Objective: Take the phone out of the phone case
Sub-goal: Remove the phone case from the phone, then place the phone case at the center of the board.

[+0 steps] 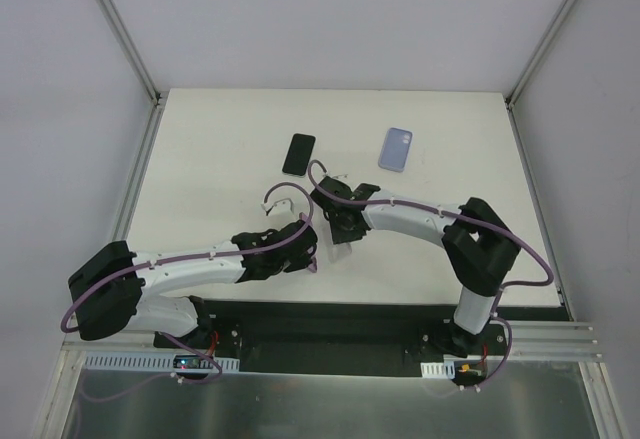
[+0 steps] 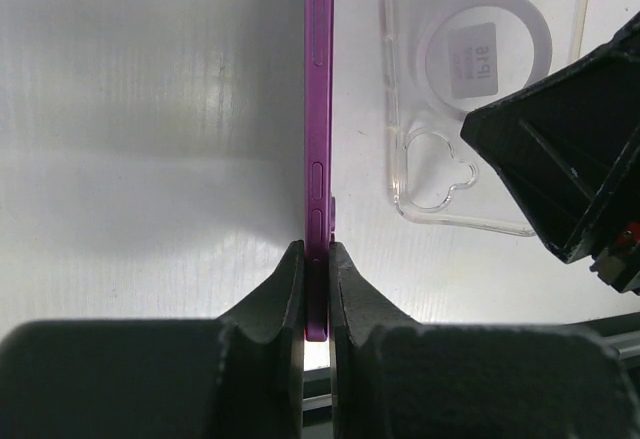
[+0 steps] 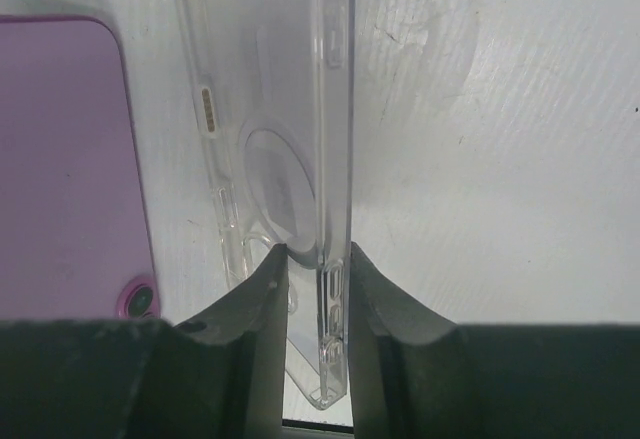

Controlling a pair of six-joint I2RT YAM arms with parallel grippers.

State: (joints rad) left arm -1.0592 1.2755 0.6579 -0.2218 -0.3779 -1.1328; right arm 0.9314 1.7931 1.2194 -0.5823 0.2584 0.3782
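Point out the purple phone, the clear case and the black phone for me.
purple phone (image 2: 318,109), left wrist view, on its side edge.
clear case (image 3: 272,164), right wrist view, on the ring in its back.
black phone (image 1: 298,154), top external view, middle of its face.

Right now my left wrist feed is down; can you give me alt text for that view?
The left pincer is shut on one end of a purple phone, held edge-on and out of its case. The empty clear case is to its right against the white table, partly covered by a black part of the right arm.
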